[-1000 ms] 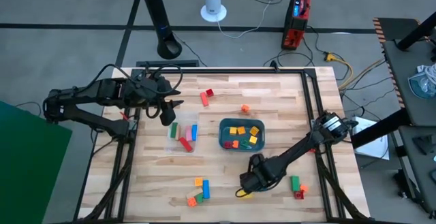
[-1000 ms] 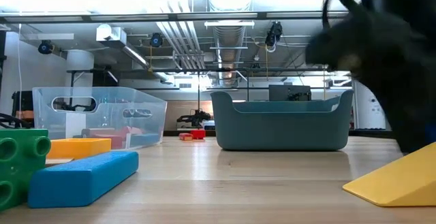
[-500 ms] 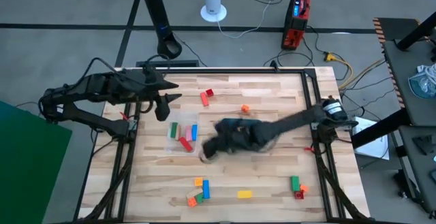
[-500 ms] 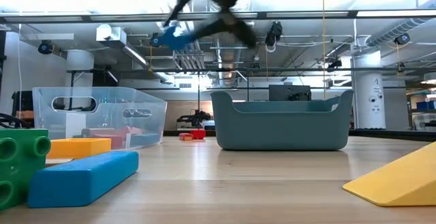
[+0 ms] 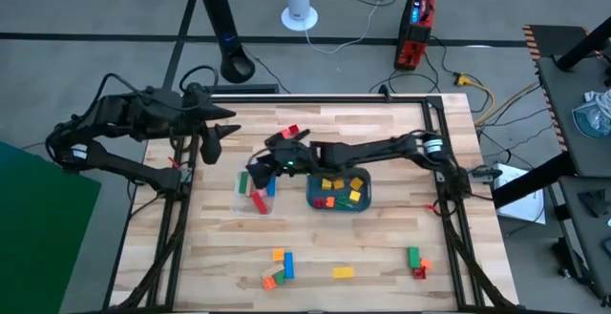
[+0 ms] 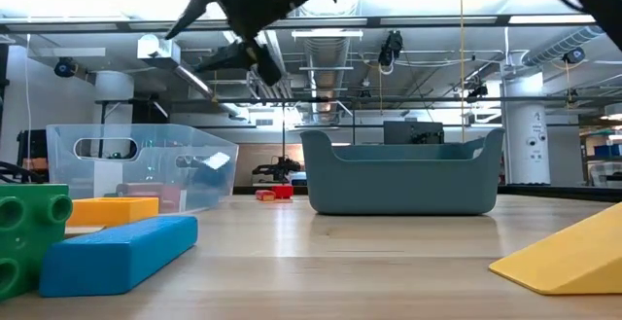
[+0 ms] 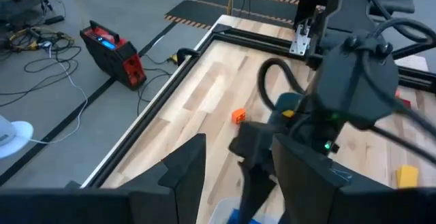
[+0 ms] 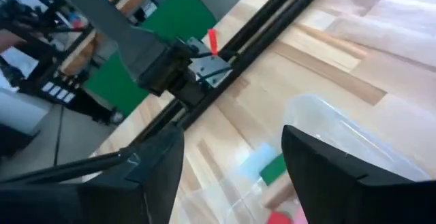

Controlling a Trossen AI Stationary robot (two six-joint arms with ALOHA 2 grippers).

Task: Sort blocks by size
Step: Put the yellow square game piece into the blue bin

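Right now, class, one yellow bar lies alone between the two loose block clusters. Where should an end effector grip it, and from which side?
Grip the yellow bar at its middle, across its narrow width, coming straight down from above. It lies flat on the table with both long sides free and nothing touching it, so a pinch across them should fit.

Clear container sits left of centre on table, tray just to its right, near mid-table. Both hold blocks. Right gripper hangs over container's rear edge, its arm reaching across above the tray. Left gripper is at table's rear-left edge, well apart from container. Loose blocks: a few behind tray, a cluster at front left, one at front centre, a few at front right.
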